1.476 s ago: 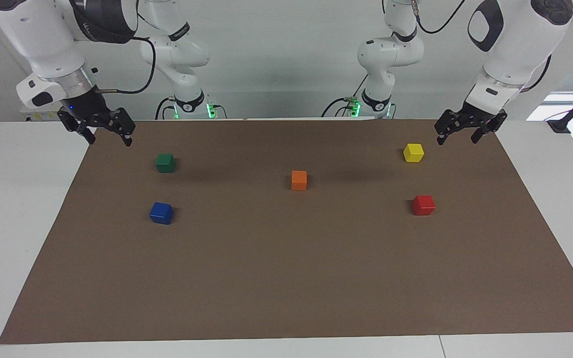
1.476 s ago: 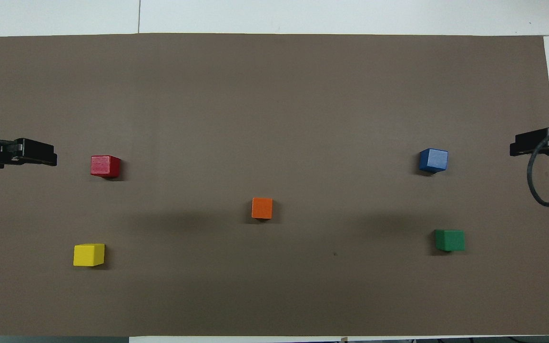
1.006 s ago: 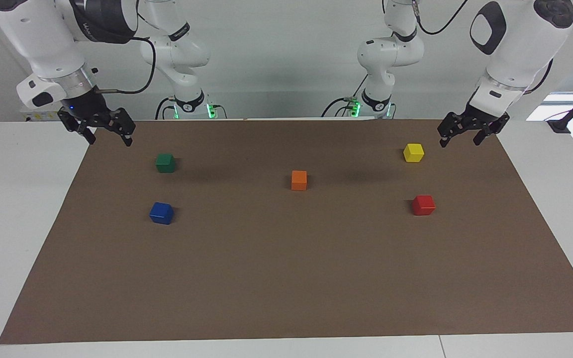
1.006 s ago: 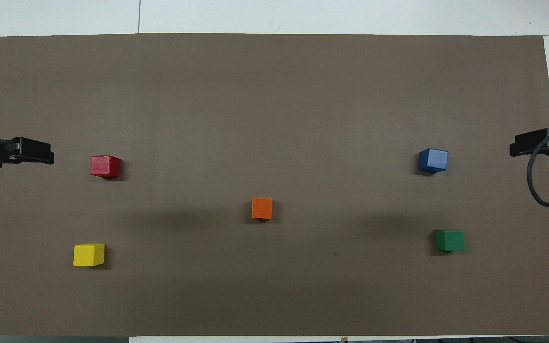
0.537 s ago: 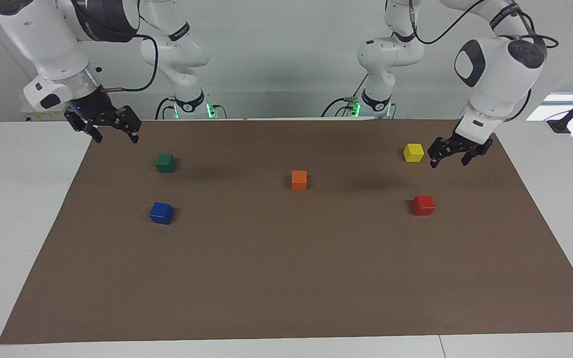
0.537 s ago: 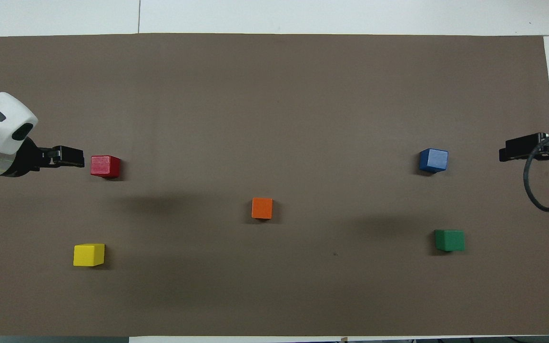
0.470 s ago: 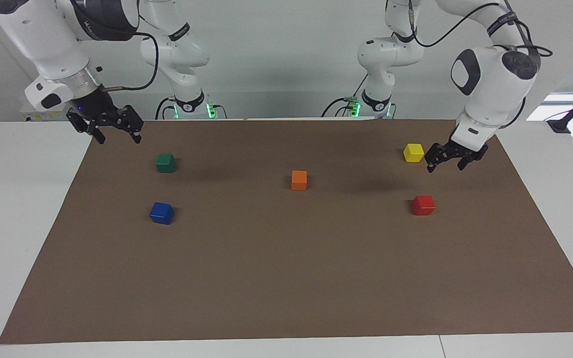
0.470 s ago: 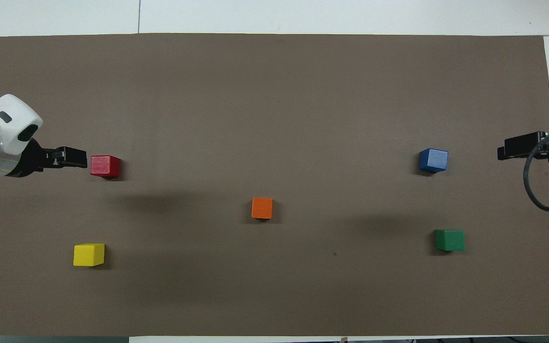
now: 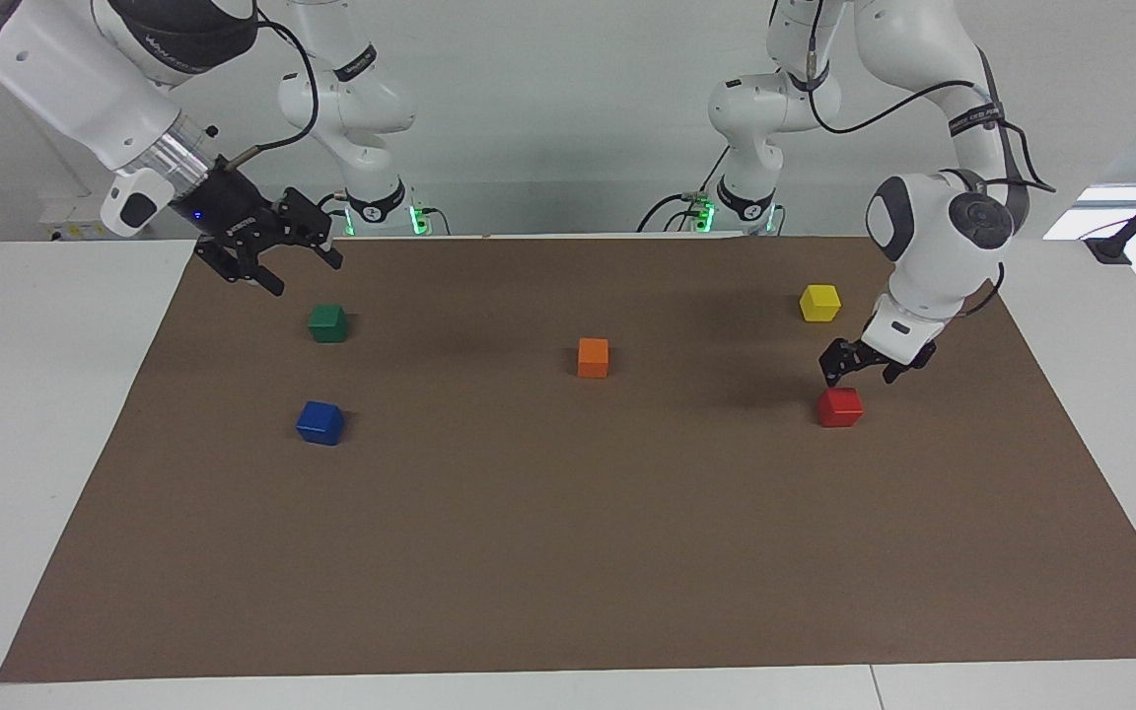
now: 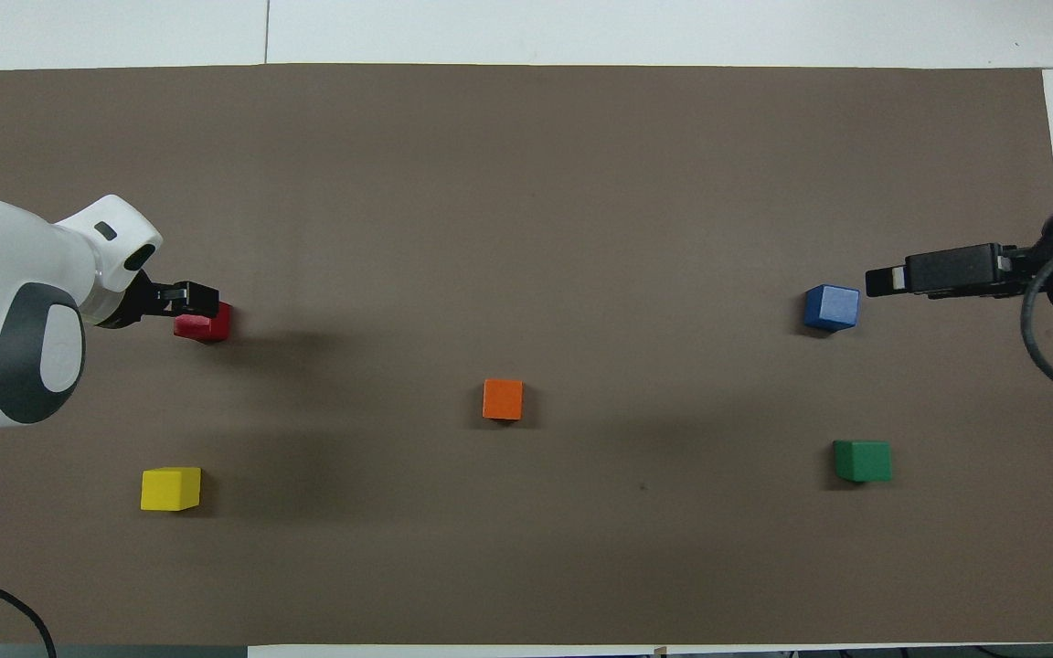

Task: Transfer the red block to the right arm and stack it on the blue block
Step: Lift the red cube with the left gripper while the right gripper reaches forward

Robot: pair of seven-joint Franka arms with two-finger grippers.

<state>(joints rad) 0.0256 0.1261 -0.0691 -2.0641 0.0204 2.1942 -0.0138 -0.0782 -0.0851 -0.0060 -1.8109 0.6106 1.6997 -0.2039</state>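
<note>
The red block sits on the brown mat at the left arm's end of the table, farther from the robots than the yellow block. The left gripper hangs just above it with its fingers spread wide, holding nothing and not touching it as far as I can see. The blue block is way over at the right arm's end. The right gripper is up in the air near the blue block, also wide and empty. An orange block sits mid-table.
</note>
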